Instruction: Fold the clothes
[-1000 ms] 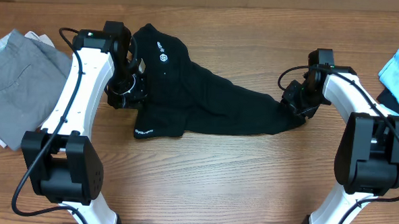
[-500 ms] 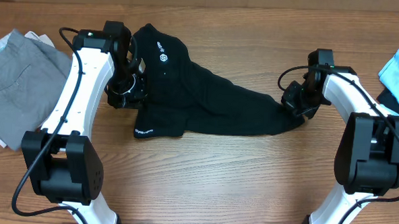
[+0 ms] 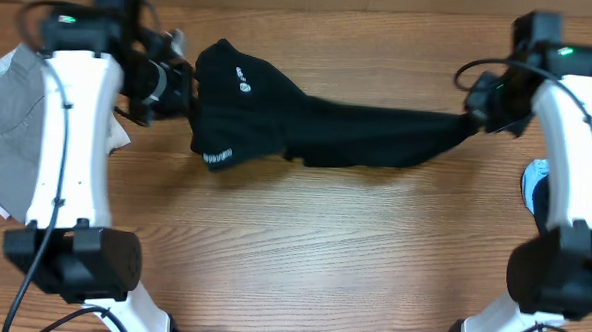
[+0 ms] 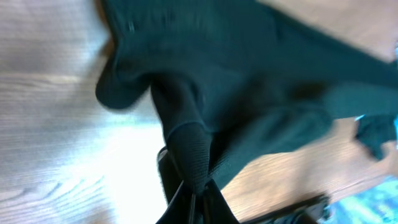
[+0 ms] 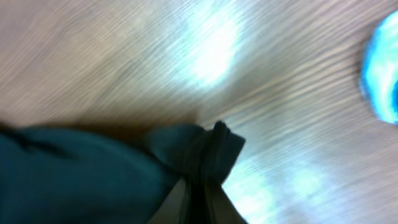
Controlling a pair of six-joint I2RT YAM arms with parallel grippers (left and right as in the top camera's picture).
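The black garment (image 3: 318, 127) with small white logos hangs stretched between my two grippers above the wooden table. My left gripper (image 3: 182, 84) is shut on its left end; in the left wrist view the ribbed black cloth (image 4: 186, 149) is pinched between the jaws of that gripper (image 4: 198, 198). My right gripper (image 3: 476, 112) is shut on the right end; in the right wrist view a bunched black corner (image 5: 208, 149) sits in the closed jaws of that gripper (image 5: 200, 199). The left part of the garment sags in a fold with a white wordmark (image 3: 219, 158).
A grey garment (image 3: 3, 123) lies at the left edge over white cloth. A light blue cloth (image 3: 535, 186) lies at the right edge, partly behind the right arm; it also shows in the right wrist view (image 5: 382, 74). Bare wood (image 3: 312, 247) fills the front.
Both arms have lifted and moved apart and toward the back, pulling the black garment up off the table and stretching it out between them.
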